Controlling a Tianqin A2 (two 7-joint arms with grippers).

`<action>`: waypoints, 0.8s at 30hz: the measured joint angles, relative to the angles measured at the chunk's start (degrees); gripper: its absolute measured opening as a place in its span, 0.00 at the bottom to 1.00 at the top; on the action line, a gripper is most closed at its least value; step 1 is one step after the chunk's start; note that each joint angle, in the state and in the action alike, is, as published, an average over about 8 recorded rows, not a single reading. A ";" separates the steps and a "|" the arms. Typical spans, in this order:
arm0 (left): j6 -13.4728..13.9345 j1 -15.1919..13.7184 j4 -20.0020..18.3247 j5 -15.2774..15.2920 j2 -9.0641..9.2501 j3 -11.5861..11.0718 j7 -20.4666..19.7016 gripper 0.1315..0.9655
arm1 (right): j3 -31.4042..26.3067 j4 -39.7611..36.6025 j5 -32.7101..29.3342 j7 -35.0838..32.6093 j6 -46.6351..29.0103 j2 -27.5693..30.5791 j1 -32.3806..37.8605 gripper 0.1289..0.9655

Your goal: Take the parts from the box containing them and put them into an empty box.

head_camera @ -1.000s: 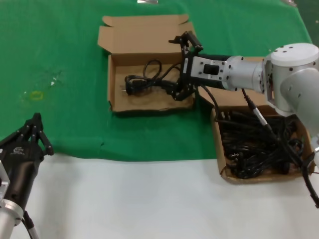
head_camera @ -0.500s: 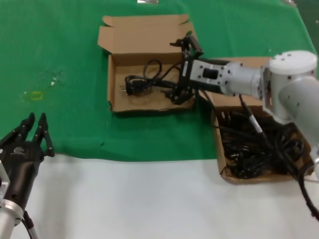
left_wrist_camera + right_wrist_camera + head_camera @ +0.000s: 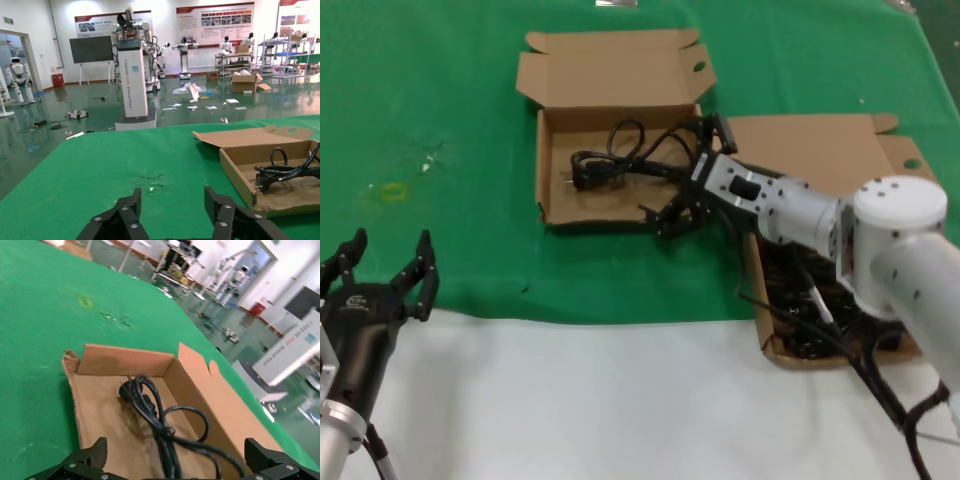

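My right tool (image 3: 686, 178) hangs wide open and empty at the receiving box's (image 3: 548, 170) three o'clock wall; one cord (image 3: 620, 160) lies inside. I judge it best to clear that wall before reaching for the cords in the full box (image 3: 772, 345). Left tool (image 3: 382, 275) idles open at nine o'clock.

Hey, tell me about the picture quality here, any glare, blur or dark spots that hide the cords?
Head view: even light, but the cords in the right box merge into one dark mass under the right arm. Left wrist view: ceiling lights glare off the hall floor; the left pincer is cut by the frame edge. Right wrist view: slightly soft, yet the single cord in the other box reads clearly.
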 joint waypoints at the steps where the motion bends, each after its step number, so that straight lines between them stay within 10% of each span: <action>1: 0.00 0.00 0.00 0.00 0.00 0.00 0.00 0.33 | 0.43 1.22 -0.10 0.84 0.54 0.18 -1.04 1.00; 24: 0.00 0.00 0.00 0.00 0.00 0.00 0.02 0.86 | 9.75 27.91 -2.19 19.27 12.45 4.21 -23.78 1.00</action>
